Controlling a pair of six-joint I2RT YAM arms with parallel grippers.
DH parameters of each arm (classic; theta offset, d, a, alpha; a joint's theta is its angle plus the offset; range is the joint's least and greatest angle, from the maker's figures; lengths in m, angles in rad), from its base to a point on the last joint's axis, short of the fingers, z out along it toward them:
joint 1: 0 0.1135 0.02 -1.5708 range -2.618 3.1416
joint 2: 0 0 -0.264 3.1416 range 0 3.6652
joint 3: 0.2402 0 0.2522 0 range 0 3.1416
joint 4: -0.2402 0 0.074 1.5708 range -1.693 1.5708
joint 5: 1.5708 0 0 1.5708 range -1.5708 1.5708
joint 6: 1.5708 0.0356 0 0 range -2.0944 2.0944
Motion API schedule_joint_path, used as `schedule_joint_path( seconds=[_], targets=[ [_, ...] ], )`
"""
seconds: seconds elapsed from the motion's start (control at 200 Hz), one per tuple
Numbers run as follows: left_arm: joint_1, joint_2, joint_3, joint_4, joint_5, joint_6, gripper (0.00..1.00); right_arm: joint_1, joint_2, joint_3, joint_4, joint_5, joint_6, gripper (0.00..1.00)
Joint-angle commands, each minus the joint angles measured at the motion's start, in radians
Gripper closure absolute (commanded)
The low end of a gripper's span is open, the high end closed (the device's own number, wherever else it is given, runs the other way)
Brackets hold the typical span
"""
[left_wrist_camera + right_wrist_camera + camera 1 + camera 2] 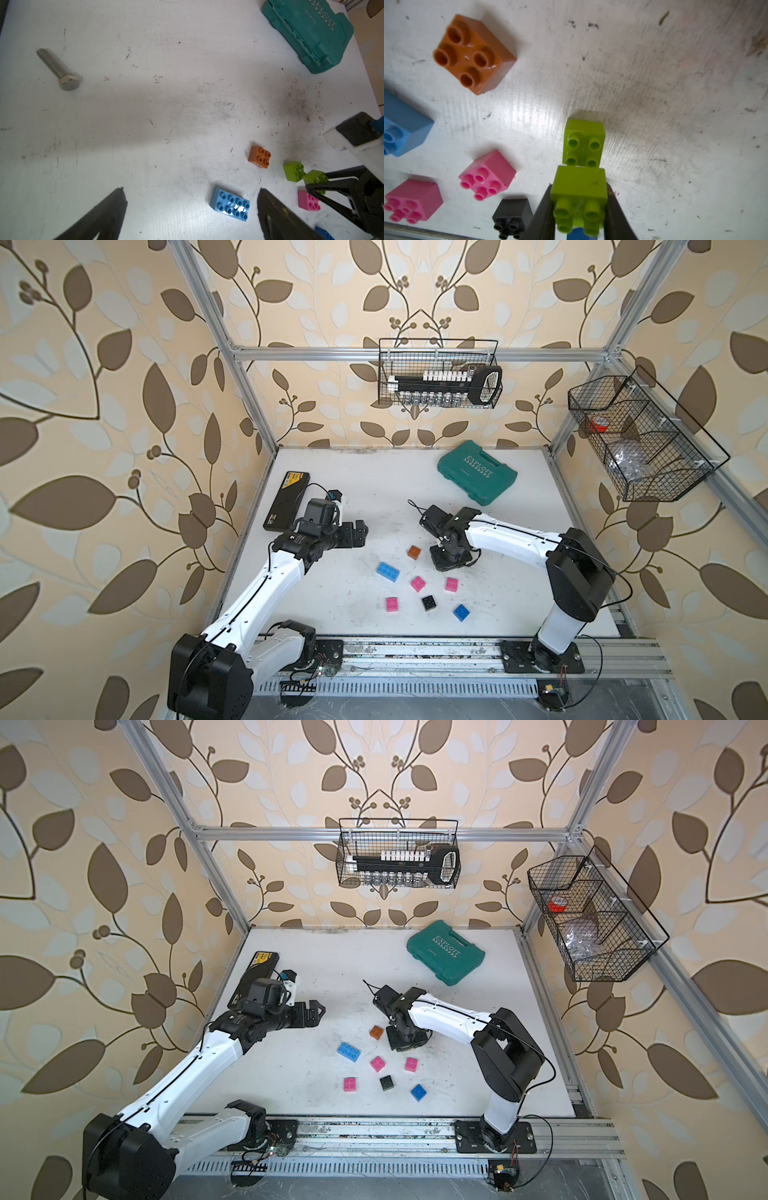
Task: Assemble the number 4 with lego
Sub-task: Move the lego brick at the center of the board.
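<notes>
Cream wallpaper it was, patterned with brown and pale leaves; the table white, scuffed grey. Then an orange brick, a lime green brick and a second lime green brick, three pink bricks, a black brick, a long light blue brick, a darker blue brick. The case was teal with white lettering, the bolt silver-grey, the arms white with black joints.

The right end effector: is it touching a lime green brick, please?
Touching. In the right wrist view, the right end effector grips a lime green brick, one finger against each side.
</notes>
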Motion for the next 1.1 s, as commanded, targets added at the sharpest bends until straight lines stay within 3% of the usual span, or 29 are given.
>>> schedule_joint_path(
  seconds=[0.0,0.51,1.095],
  targets=[
    [0.000,0.001,0.025,0.013,0.006,0.019,0.01,-0.007,0.017,0.031,0.010,-0.005,0.012,0.83],
    [0.000,0.012,0.029,0.014,0.006,0.022,0.01,-0.073,0.031,0.010,0.044,-0.076,-0.020,0.84],
    [0.000,0.026,0.032,0.013,0.003,0.023,0.01,-0.075,0.059,-0.018,0.049,-0.083,-0.033,0.86]
  ],
)
